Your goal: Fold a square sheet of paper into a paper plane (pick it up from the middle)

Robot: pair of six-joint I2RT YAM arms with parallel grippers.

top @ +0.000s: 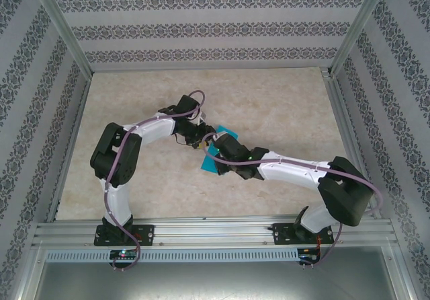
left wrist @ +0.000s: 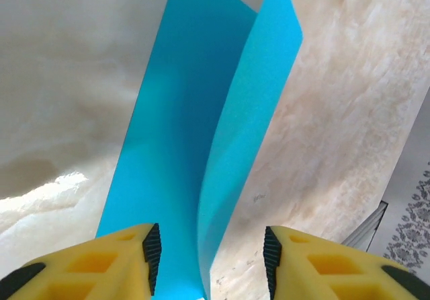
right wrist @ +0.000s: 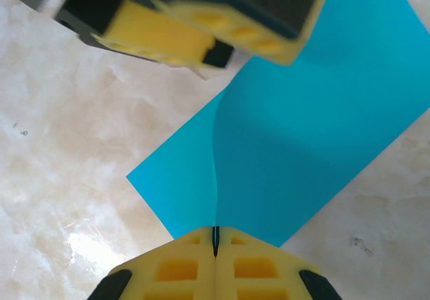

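Pinched shut on the single turquoise paper sheet [right wrist: 302, 145]: right end effector [right wrist: 215, 243]. Spread apart astride its fold: left end effector [left wrist: 212, 256].

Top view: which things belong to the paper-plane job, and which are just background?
Job:
- square sheet of paper, bent along a fold
- right pincer, shut on the sheet's edge
- left pincer, open, with the sheet running between its fingers

Background:
- table
- patterned walls
- metal frame rail
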